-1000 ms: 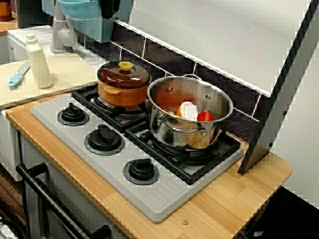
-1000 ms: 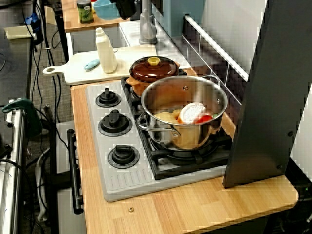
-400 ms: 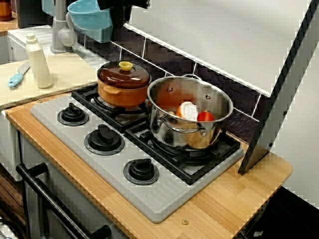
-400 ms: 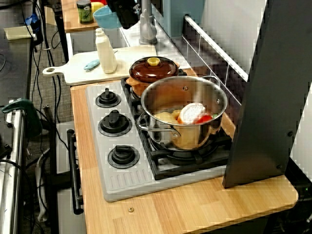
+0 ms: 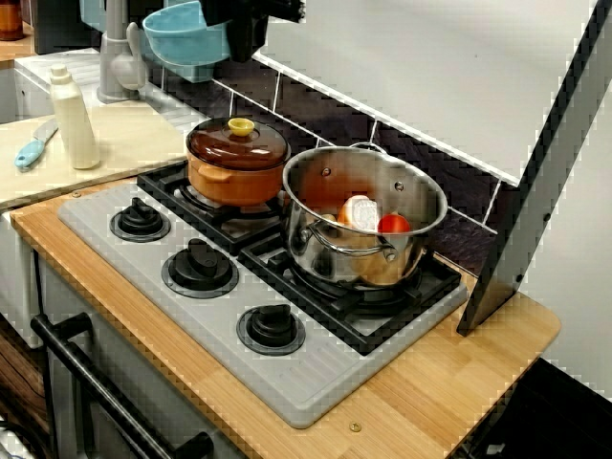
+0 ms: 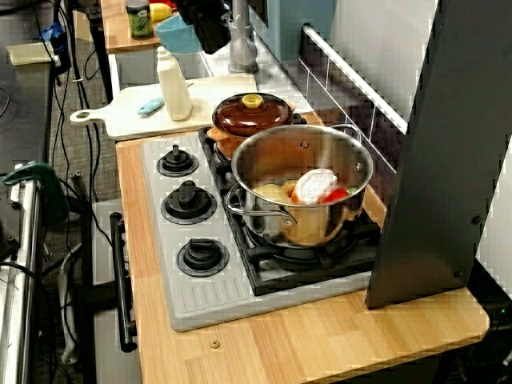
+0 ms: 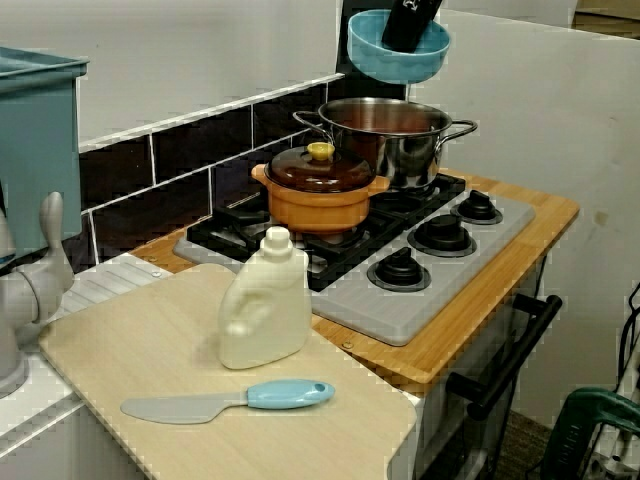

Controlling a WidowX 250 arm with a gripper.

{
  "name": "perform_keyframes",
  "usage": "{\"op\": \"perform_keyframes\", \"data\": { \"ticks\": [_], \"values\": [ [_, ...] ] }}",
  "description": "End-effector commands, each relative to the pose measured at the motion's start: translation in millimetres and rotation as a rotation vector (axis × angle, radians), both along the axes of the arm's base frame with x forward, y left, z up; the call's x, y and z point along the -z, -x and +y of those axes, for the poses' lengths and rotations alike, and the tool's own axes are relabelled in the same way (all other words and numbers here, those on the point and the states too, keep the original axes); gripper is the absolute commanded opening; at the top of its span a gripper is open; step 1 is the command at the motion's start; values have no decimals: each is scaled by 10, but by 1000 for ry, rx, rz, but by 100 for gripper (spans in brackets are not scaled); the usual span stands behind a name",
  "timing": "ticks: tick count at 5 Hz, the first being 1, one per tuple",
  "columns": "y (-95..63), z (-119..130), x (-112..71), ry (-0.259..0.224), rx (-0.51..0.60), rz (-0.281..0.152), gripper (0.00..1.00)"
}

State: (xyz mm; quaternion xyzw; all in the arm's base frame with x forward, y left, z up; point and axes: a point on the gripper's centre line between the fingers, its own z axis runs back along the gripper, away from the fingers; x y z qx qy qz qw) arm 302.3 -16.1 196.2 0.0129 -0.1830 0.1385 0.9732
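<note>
My gripper is shut on the rim of a light blue bowl and holds it in the air over the back of the counter, just left of the stove. From the cutting-board side, the gripper reaches into the bowl, which appears above the steel pot. In the view along the counter, the bowl hangs beside the faucet. The nearest thing below is an orange pot with a brown lid. A fingertip shows outside the bowl.
A steel pot with toy food stands on the right burner. A white bottle and a blue-handled knife lie on the cutting board. A grey slanted panel stands at the right end.
The gripper has carried the blue bowl to the right, toward the stove. Nothing on the stove or cutting board has moved.
</note>
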Motion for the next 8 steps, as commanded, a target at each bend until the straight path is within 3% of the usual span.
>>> {"op": "perform_keyframes", "data": {
  "ticks": [1, 3, 4, 6, 8],
  "values": [
    [18, -204, -20, -14, 46, -26, 0],
    [-23, -299, -82, 5, 57, -30, 0],
    [-126, -310, 0, -22, 45, -43, 0],
    [-320, -87, -37, -28, 10, 4, 0],
    [-447, 200, -295, -7, -14, 9, 0]
  ]
}}
